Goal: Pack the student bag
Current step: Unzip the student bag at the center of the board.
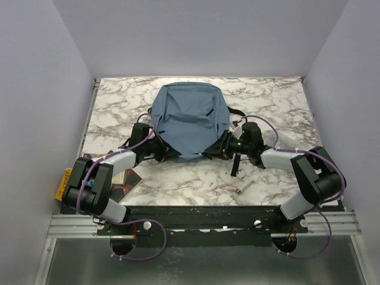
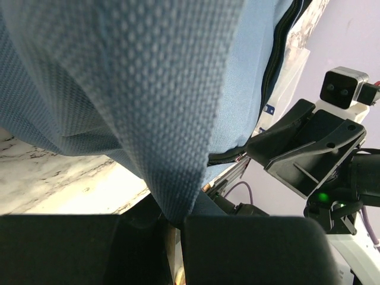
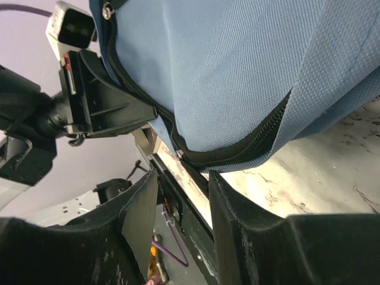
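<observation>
- Top view: the student bag [image 1: 189, 119] lies flat in the middle of the marbled surface [image 1: 178, 184]. The left pincer [image 1: 159, 149] and right pincer [image 1: 218, 148] reach its near edge from either side.
- Left wrist view: the left pincer [image 2: 172, 221] is clamped tight on a fold of the student bag's blue cloth, which is raised above the surface.
- Right wrist view: the right pincer [image 3: 183, 190] stands partly open and grips nothing. The zipper [image 3: 237, 151] edge of the student bag hangs just above its tips.
</observation>
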Available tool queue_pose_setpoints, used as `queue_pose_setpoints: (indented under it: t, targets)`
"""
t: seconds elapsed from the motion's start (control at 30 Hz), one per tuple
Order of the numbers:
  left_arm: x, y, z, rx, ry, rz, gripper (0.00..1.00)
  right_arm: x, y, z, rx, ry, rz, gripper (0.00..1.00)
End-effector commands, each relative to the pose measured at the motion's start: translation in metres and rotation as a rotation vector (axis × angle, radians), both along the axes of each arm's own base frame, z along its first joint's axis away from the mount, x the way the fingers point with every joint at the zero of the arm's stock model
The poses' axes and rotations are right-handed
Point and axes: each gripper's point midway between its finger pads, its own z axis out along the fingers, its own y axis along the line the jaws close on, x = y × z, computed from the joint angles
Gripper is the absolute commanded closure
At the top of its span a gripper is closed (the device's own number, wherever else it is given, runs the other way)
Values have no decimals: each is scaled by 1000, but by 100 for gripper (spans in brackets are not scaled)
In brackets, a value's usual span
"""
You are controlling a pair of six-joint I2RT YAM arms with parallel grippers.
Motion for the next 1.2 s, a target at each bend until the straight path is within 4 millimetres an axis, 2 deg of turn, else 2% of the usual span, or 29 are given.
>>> queue_pose_setpoints:
  t: [0.0,0.2,0.37,0.53,0.87,1.0,1.17]
  targets:
    - [7,-2,5,-6,-21,-14,100,-15,2,-10,-65,-2,107,57]
    - [7,-3,5,-10,-15,-18,100,-18,3,-17,-130,-35,156,60]
    - [7,-4,5,-13,-13,-20,100,-8,8,-17,-142,-63,162,60]
    - [4,-3,3,-12,-9,-18,100,-2,12,-20,-178,-96,185,57]
    - [3,-3,4,-13,-11,-15,100,-13,22,-29,-221,-111,241,63]
    - [4,-4,3,-17,-4,-18,100,-9,20,-32,-300,-175,232,61]
    - [3,-3,3,-17,-6,-15,100,1,16,-34,-362,-201,190,70]
